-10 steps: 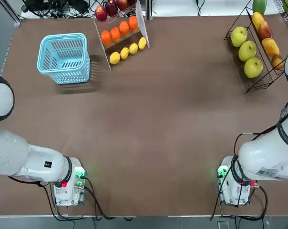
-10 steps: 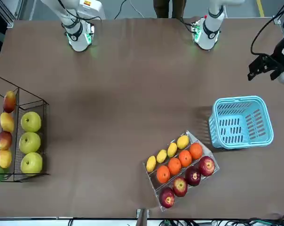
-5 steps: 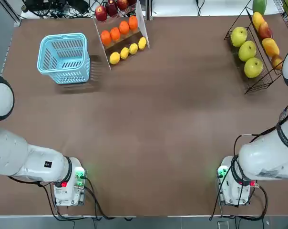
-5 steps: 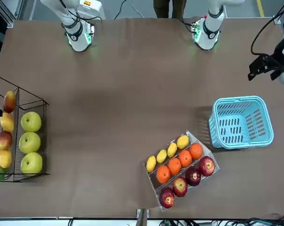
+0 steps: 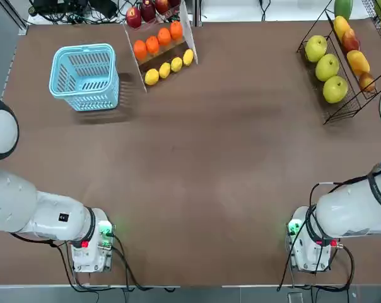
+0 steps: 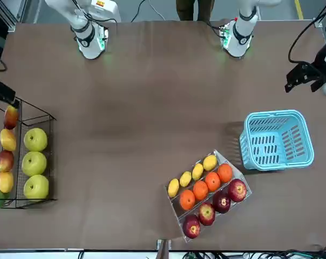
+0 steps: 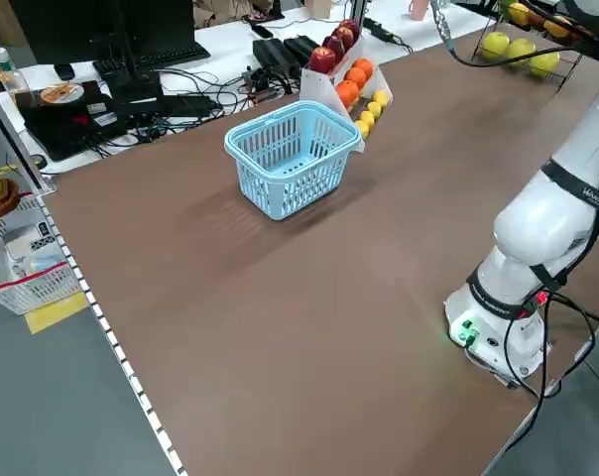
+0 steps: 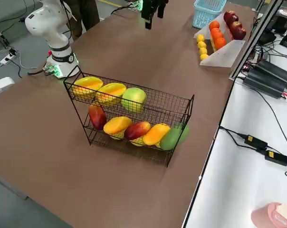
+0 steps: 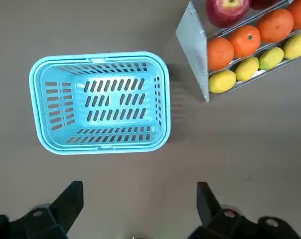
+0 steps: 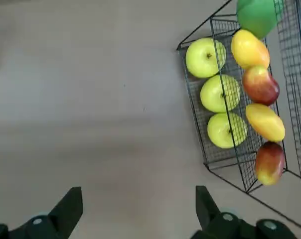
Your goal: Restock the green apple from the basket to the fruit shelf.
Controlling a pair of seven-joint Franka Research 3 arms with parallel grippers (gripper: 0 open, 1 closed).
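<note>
Both our grippers [image 9: 135,219] [image 10: 135,219] hover spread and empty, the light blue lattice plastic basket [image 9: 99,102] ahead of the left one bare, suggesting restocking is done.

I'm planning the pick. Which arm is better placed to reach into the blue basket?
Left. The open left gripper hovers just beside the basket, on its own side of the table. The right gripper is far across, at the fruit shelf. The basket looks empty, though.

table [image 5: 197,164] | on it: basket [image 5: 84,77], clear stand [image 5: 159,47], fruit shelf [image 5: 342,63]
</note>
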